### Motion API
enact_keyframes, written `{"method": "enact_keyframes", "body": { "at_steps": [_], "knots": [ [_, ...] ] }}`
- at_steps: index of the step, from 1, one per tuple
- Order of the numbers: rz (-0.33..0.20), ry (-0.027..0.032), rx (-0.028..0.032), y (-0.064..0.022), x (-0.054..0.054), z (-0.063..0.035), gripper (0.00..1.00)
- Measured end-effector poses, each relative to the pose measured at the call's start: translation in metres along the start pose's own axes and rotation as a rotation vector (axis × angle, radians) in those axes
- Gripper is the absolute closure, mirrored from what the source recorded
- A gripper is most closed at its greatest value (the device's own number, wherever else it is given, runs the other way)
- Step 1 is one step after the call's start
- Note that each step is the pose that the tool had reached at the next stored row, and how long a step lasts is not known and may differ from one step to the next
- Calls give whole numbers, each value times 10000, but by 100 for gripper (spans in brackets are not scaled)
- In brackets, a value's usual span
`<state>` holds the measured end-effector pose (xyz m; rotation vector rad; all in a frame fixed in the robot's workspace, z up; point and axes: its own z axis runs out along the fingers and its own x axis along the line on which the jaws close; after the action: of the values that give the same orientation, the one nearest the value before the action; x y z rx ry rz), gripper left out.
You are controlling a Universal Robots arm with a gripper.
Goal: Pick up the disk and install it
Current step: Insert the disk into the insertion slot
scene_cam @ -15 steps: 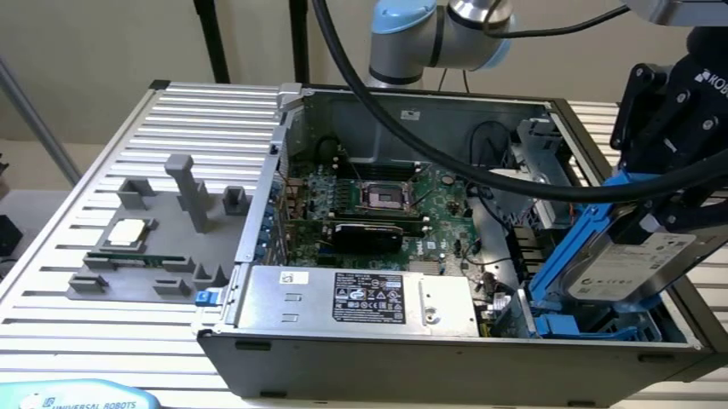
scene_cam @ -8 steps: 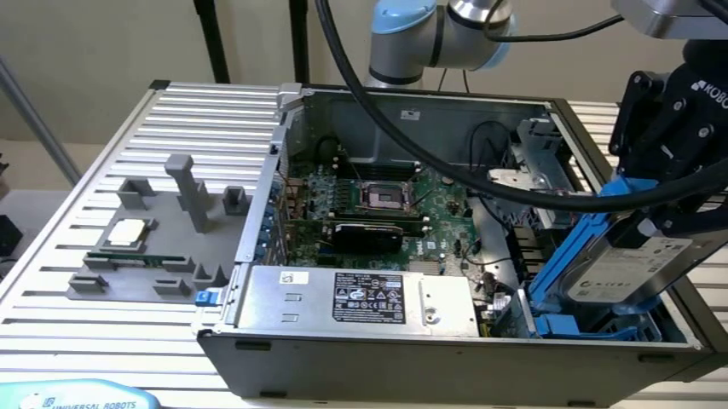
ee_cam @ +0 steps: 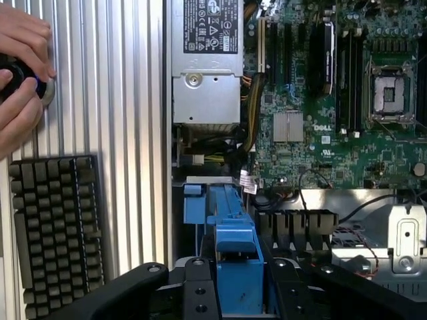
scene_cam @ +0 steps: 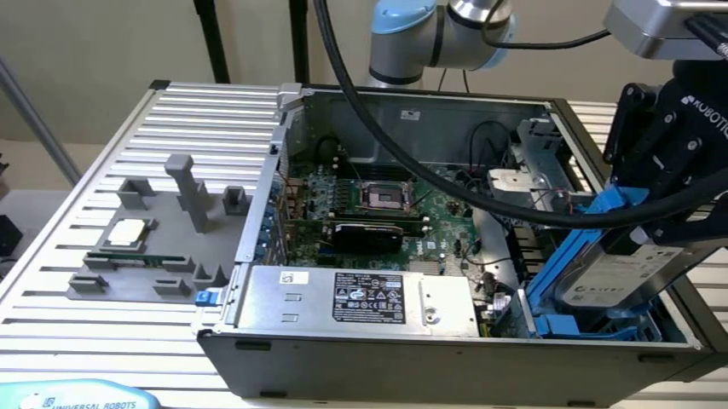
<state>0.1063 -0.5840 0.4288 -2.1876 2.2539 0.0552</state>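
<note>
The disk [scene_cam: 618, 278], silver-grey with a white label and a blue carrier bracket [scene_cam: 582, 243], hangs tilted over the drive bay [scene_cam: 565, 325] at the exterior view's right end of the open computer case [scene_cam: 455, 362]. My black gripper [scene_cam: 657, 223] is shut on it from above. In the wrist view the blue carrier [ee_cam: 237, 263] sits between my dark fingers [ee_cam: 199, 293], with the bay's blue rails [ee_cam: 200, 212] just beyond it. The disk's lower end reaches into the bay; how deep it sits is hidden.
A big silver box with a black label [scene_cam: 364, 298] and the motherboard [scene_cam: 381, 204] lie inside the case. A grey fixture holding a small square chip [scene_cam: 129, 230] stands on the slatted table. A person's hands [ee_cam: 20, 73] and a keyboard [ee_cam: 57, 227] lie beside the case.
</note>
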Motion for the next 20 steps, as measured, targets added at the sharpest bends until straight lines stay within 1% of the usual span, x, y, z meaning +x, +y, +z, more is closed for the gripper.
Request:
{"method": "enact_keyframes", "body": {
  "at_steps": [5, 20],
  "knots": [
    [1, 0, -22, -4, 2, 88, 67],
    [-2, -1, -26, -11, 8, 360, 67]
  ]
}}
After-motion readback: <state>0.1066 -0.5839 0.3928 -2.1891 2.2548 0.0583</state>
